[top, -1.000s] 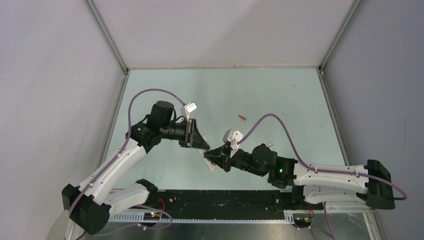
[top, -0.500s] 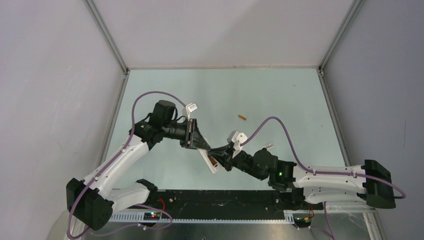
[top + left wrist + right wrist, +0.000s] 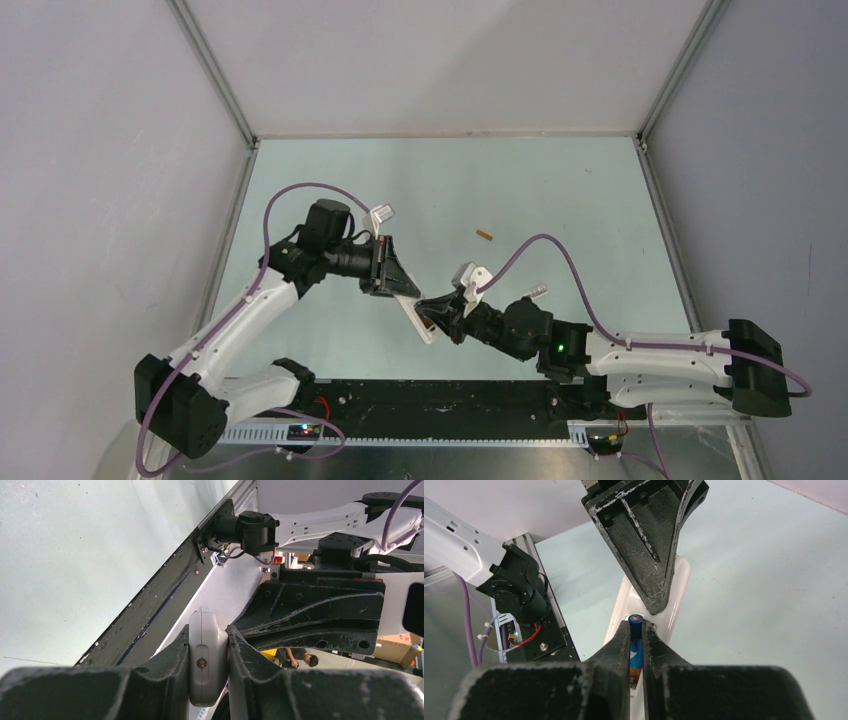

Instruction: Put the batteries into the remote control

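Observation:
My left gripper (image 3: 402, 287) is shut on the white remote control (image 3: 424, 325) and holds it off the table, tilted; the left wrist view shows the remote control (image 3: 207, 655) edge-on, clamped between both fingers (image 3: 170, 670). My right gripper (image 3: 432, 308) is shut on the blue battery (image 3: 635, 642), pinched upright between its fingertips. The battery's top end touches the remote control (image 3: 676, 587) just below the left gripper's fingers (image 3: 649, 545). The orange battery (image 3: 485, 236) lies alone on the table, behind both grippers.
A black rail (image 3: 450, 400) with wiring runs along the near table edge under both arms. Grey enclosure walls (image 3: 120, 200) and metal frame posts close in the left, right and back sides of the pale green table (image 3: 560, 190).
My right gripper has edged down and right with the blue battery, closing onto the remote. The left gripper has turned slightly with the remote. Both grips are unchanged.

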{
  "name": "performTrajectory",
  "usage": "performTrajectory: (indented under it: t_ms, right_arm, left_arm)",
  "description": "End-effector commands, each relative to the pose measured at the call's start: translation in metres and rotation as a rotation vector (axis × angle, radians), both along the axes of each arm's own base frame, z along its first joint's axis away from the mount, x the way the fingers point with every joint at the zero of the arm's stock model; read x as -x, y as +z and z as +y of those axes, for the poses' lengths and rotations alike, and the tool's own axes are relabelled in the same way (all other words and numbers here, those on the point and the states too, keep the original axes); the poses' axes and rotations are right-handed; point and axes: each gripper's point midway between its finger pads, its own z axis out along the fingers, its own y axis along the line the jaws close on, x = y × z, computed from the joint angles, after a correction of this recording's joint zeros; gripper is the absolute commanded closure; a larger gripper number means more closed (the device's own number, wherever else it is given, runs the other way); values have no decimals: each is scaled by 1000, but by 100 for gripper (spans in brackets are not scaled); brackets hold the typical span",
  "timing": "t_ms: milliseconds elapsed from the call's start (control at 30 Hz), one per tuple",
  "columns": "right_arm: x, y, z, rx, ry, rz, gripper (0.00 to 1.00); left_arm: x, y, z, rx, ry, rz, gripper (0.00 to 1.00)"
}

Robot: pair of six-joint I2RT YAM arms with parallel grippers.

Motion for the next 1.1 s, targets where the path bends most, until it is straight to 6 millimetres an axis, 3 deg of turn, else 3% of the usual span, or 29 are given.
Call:
performTrajectory:
  t_ms: [0,200,500,667,1067]
  right_arm:
    - [-2,-1,-1,6,-18,3,96]
    - [-5,-11,-5,34,-52,57,88]
    - [-7,-24,-9,71,-78,97,83]
    - [-12,-16,-9,44,-104,106,64]
    - [-8,17,-8,-36,-32,147,46]
  left_arm:
    - [2,6,-1,32,-15,20,100]
    - [1,4,0,28,-9,18,100]
    - [-1,2,0,21,-4,17,100]
    - [-2,2,0,16,7,16,100]
    - [-6,-3,0,0,13,18,100]
